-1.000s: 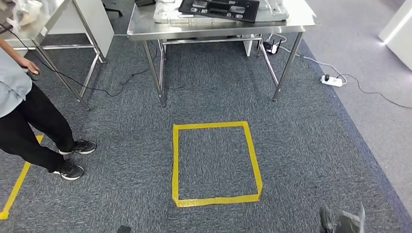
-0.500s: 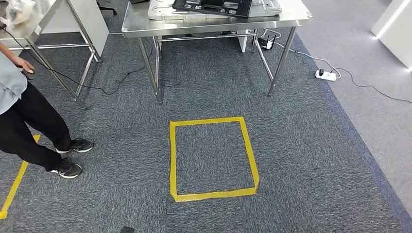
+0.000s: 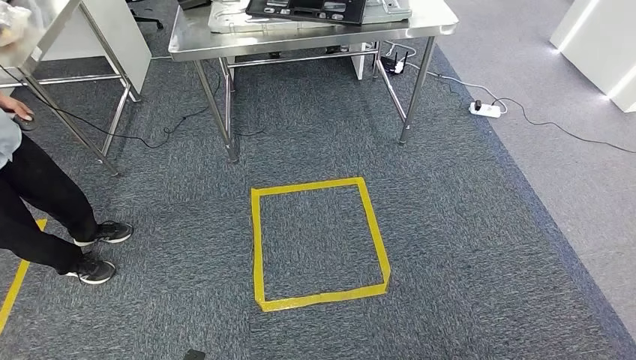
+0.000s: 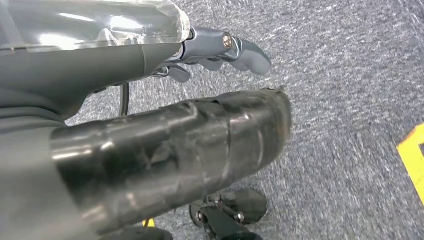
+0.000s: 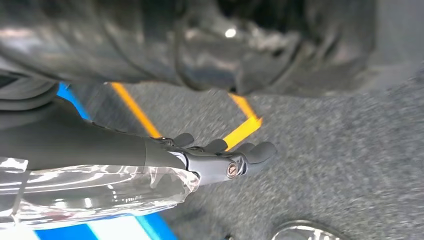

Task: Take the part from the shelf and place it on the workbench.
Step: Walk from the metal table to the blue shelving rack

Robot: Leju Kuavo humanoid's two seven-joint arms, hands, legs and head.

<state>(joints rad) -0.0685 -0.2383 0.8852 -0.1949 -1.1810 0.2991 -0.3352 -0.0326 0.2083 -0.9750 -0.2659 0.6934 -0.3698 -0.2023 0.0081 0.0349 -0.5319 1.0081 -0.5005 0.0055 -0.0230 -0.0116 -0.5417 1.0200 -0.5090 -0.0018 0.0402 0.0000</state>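
The head view looks down on a grey carpet (image 3: 465, 225) with a square of yellow tape (image 3: 321, 243) in the middle. At the far side stands a steel workbench (image 3: 300, 37), and on it lies a flat black part (image 3: 307, 10), partly cut by the frame. Its long axis runs left to right along the bench, a little slanted; which end is the front I cannot tell. A pale tray (image 3: 225, 15) lies under and beside it. To the left there is a second steel table (image 3: 45, 37), and a person (image 3: 37, 195) in black trousers stands near it, one hand down at their side. A white power strip (image 3: 485, 109) lies on the floor to the right of the workbench.

The wrist views show what the head view does not. The left hand (image 4: 220, 50) hangs above the carpet with the fingers (image 4: 250, 52) stretched out and a little bent, grasping nothing, so it is released. The right hand (image 5: 225, 157) is the same: fingers (image 5: 257, 150) extended over the carpet, apart, with nothing between them. Behind it yellow tape lines (image 5: 240, 130) cross the floor.
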